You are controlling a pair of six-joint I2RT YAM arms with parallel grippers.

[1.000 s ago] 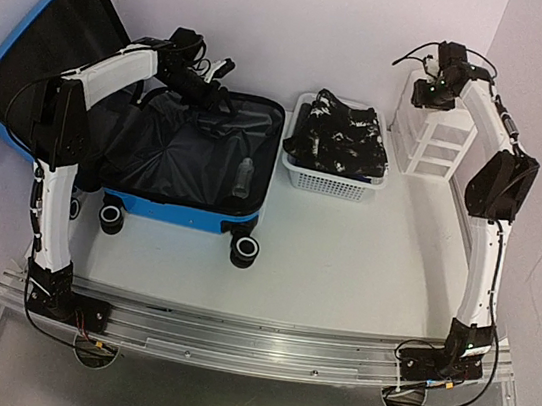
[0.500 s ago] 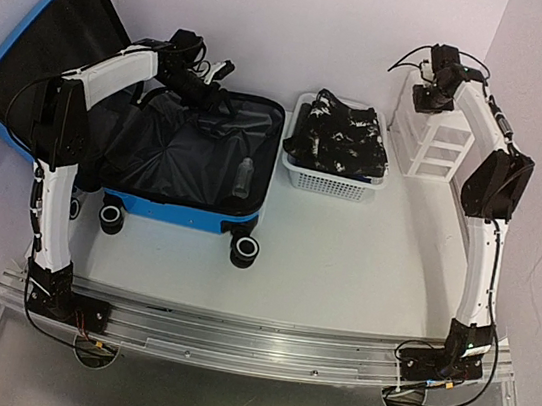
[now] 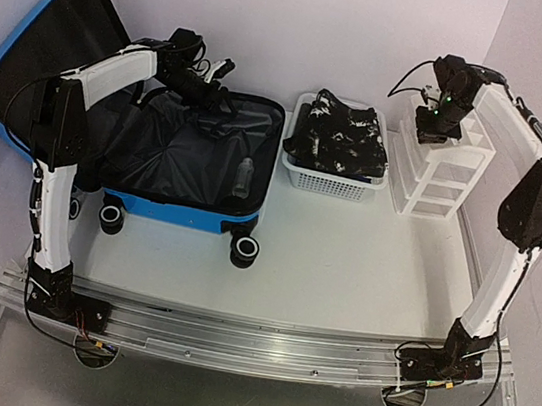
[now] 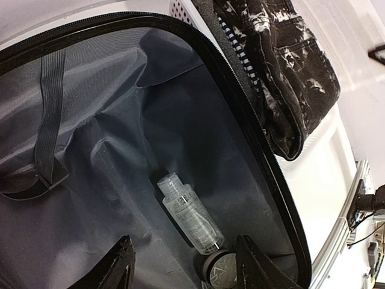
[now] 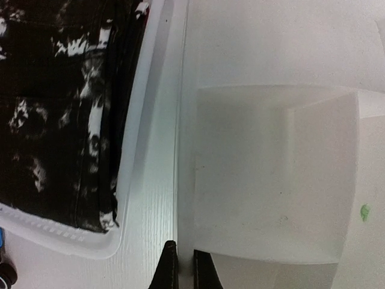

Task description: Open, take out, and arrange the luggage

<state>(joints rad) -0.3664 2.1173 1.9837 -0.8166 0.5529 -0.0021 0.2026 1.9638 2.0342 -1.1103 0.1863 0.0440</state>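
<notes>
The blue luggage [image 3: 179, 213] lies open at the left, its black-lined lid [image 3: 41, 40] leaning against the wall. My left gripper [image 3: 218, 79] hovers open over the black lining [image 4: 108, 180], apart from everything. Below its fingers lie a clear bottle [image 4: 189, 214] and a round dark jar [image 4: 220, 272]; the bottle [image 3: 244, 176] rests near the shell's right end. My right gripper [image 3: 432, 135] is shut on the thin left wall of the white organizer [image 3: 447, 172]. In the right wrist view that gripper [image 5: 185, 268] pinches the organizer's wall [image 5: 187, 198].
A white perforated basket [image 3: 329, 184] holding black-and-white clothes [image 3: 341, 132] stands between the luggage and the organizer. In the right wrist view the basket's rim [image 5: 141, 180] runs just left of the organizer. Walls close in at the back and both sides.
My right gripper has shut on the organizer's wall and drawn the organizer out of the back right corner toward the near side. The left arm has not moved.
</notes>
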